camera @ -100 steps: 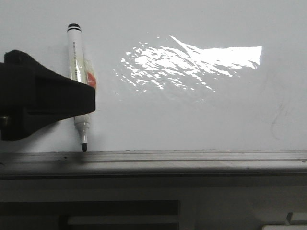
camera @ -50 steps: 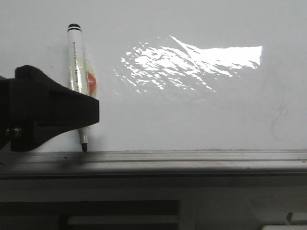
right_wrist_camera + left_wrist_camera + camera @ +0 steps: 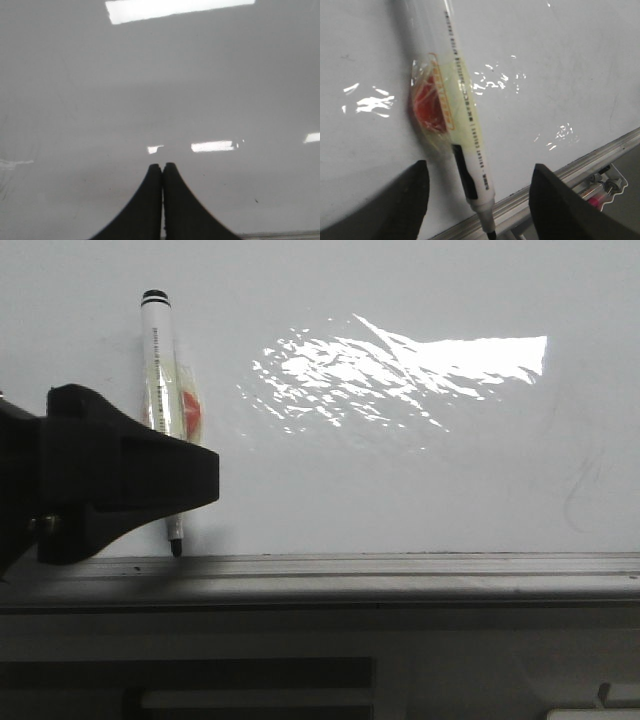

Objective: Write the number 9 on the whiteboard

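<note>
A white marker point(image 3: 160, 390) with a black end cap lies on the whiteboard point(image 3: 420, 480), its black tip point(image 3: 176, 547) pointing at the grey metal rail point(image 3: 400, 570) along the board's near edge. A crumpled clear wrapper with a red patch point(image 3: 431, 107) clings to its barrel. The left pincer point(image 3: 477, 197) is spread wide, one dark finger point(image 3: 402, 202) on each side of the marker's tip end, touching neither side of it. The right pincer point(image 3: 162, 172) hangs over bare board with its two fingers pressed together, holding nothing. No drawn 9 shows on the board, only glare point(image 3: 400, 365) and a faint grey curved smudge point(image 3: 578, 490).
</note>
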Tool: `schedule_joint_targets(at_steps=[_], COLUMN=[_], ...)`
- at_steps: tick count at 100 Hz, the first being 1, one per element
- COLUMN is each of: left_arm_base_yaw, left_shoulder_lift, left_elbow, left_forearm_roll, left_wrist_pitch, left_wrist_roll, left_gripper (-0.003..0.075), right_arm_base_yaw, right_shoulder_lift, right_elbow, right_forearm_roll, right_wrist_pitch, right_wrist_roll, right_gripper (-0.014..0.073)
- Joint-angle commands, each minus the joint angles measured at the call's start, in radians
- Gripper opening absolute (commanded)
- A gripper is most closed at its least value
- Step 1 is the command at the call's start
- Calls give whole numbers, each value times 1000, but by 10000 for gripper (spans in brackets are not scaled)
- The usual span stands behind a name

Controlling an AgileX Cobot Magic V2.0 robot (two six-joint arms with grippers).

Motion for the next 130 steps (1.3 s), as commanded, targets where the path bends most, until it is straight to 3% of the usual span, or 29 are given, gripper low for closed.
schedule_joint_targets(at_steps=[1,57,63,71,90,109,130], left_arm_base_yaw=[-5,-5,-5,-5,-5,-5,-5], left_shoulder_lift=[-6,56,56,56,56,50,32], left_elbow=[-25,-25,-25,-25,-25,-25,-25], left_forearm_roll=[-13,-82,-119,-145,-136,-65,123], left_wrist_pitch=[-69,-107,-107,-99,-95,-95,-95], left_wrist_roll=[-12,-18,-18,-18,-18,-18,-18], left_gripper=[398,379,347,242,-20,-20,-20], right_arm_base_yaw=[1,1,3,17,159,329,515], right_shoulder_lift=[22,22,22,22,41,126,282], right_elbow=[-35,-35,-35,-35,-37,-84,-223], right_forearm_roll=[-5,-5,-5,-5,-5,-5,53], right_wrist_pitch=[-71,-69,-69,-69,-48,37,147], right_wrist_roll=[1,1,1,1,1,1,-16], right_gripper=[-61,-61,-61,-61,-61,-61,-46])
